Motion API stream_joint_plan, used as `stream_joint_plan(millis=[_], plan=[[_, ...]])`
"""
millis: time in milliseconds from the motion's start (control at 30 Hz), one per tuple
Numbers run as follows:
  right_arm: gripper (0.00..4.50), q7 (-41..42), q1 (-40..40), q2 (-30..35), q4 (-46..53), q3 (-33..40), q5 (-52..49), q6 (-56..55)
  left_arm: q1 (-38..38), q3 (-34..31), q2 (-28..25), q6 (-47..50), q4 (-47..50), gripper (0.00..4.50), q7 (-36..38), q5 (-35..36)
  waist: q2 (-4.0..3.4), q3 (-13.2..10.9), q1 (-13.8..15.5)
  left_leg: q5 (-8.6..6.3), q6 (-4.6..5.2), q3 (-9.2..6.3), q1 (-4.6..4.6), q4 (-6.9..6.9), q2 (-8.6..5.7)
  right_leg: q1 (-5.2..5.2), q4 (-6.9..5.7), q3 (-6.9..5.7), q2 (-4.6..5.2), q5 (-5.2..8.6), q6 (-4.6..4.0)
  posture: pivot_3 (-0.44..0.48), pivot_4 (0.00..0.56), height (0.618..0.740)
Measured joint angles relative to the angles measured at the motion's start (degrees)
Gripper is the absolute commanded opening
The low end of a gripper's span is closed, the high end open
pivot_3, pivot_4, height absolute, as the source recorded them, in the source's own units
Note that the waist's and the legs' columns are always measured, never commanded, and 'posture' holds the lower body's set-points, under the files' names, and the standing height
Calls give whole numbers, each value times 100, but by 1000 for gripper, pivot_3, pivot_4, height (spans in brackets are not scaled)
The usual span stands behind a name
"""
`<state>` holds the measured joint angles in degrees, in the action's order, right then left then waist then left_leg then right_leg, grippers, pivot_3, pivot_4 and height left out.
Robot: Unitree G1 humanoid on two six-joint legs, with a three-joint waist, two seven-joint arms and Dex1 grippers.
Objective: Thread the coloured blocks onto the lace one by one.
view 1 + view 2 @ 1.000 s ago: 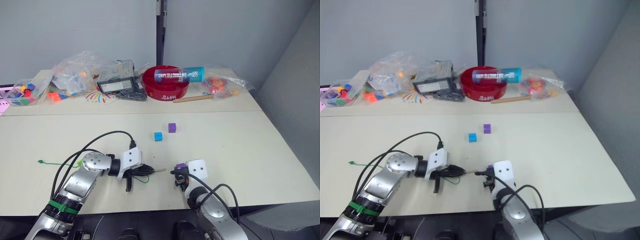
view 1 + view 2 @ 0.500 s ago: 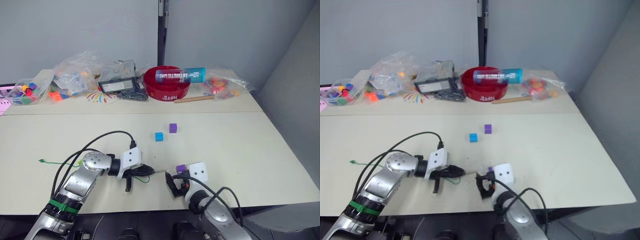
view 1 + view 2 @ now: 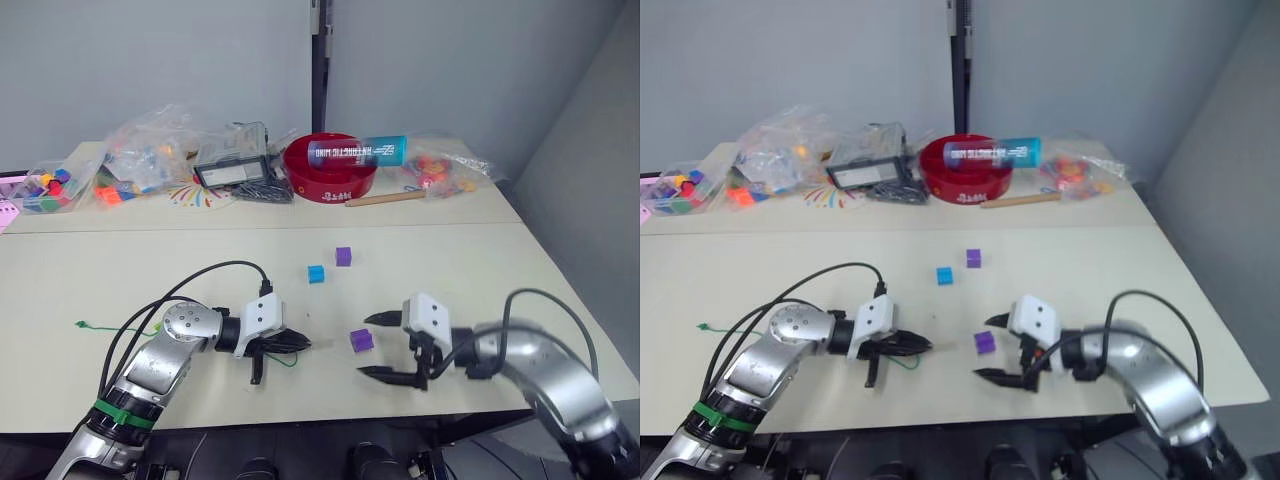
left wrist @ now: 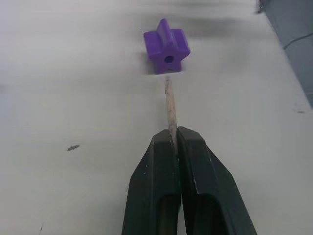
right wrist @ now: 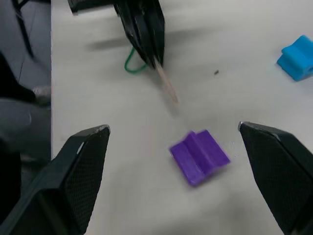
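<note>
Near the front edge of the pale counter (image 3: 520, 270), a small purple block with a hole through it (image 3: 361, 340) lies loose between the two arms. The left gripper (image 3: 290, 343) has its black fingers pressed together on the stiff pale tip (image 4: 169, 110) of the thin green lace (image 3: 105, 327), the tip aimed toward the block's hole and stopping just short of it. From there the lace trails off toward the robot's left across the counter. The right gripper (image 3: 385, 346) has its fingers spread wide, one on either side of the purple block and touching neither face. Farther back, a sky blue block (image 3: 316, 273) and a second purple block (image 3: 343, 256) sit close together, unthreaded.

The step in hand appears to be threading the purple block. Next, the right gripper would likely need to close on the block and steady it, hole facing the tip, so the left can push the tip through.
</note>
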<state>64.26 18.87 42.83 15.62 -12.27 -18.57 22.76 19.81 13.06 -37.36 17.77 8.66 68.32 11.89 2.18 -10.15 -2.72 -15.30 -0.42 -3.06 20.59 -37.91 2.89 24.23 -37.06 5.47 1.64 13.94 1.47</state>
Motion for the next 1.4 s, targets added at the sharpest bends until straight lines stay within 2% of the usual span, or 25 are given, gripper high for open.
stream_joint_plan(millis=[167, 267, 367, 567, 600, 933, 1400], plan=[[4452, 836, 870, -360, -1965, -520, 572, -1359, -115, -46, -181, 382, 486, 0, -94, 75, -1, -1, 6, 0, 0, 3, 4, 0, -1, 3, 0, 3, 3, -1, -1, 0, 150, 731], [4452, 1106, 1117, -576, -2557, -634, 687, -1818, -218, -63, -245, 510, 617, 0, -173, 116, -2, -1, 11, 0, 0, 2, 4, 0, -1, 4, -2, 2, 4, -1, -1, 0, 150, 731], [3633, 1290, 1228, -756, -2976, -687, 771, -2156, -273, -74, -302, 618, 736, 0, -252, 164, -2, -1, 17, 0, 0, 2, 3, 0, -1, 3, -3, 2, 6, -2, -2, 0, 150, 731], [1561, 1449, 1242, -909, -3307, -690, 827, -2383, -381, -74, -343, 654, 851, 0, -366, 172, -3, -2, 18, 0, -1, 3, 2, 0, -1, 4, -5, 2, 6, -2, -3, 0, 150, 731], [1374, 1452, 1242, -922, -3309, -687, 828, -2393, -390, -74, -344, 656, 851, 0, -380, 172, -4, -2, 14, 0, -1, 2, 1, 0, -1, 3, -6, 2, 6, -2, -3, 0, 150, 731], [1374, 1020, 957, -1136, -2802, -689, 864, -2062, -132, 159, -124, 610, 665, 0, -681, -88, -4, -2, 21, 0, -1, 2, 0, 0, -3, 3, -8, 2, 7, -3, -3, 0, 150, 731], [1374, 776, 884, -1143, -2491, -707, 996, -1800, -15, 493, -274, 613, 603, 0, -639, -408, -4, -2, 7, 0, -1, 2, -5, 0, -3, 2, -10, 3, 5, -3, -3, 0, 150, 731]])
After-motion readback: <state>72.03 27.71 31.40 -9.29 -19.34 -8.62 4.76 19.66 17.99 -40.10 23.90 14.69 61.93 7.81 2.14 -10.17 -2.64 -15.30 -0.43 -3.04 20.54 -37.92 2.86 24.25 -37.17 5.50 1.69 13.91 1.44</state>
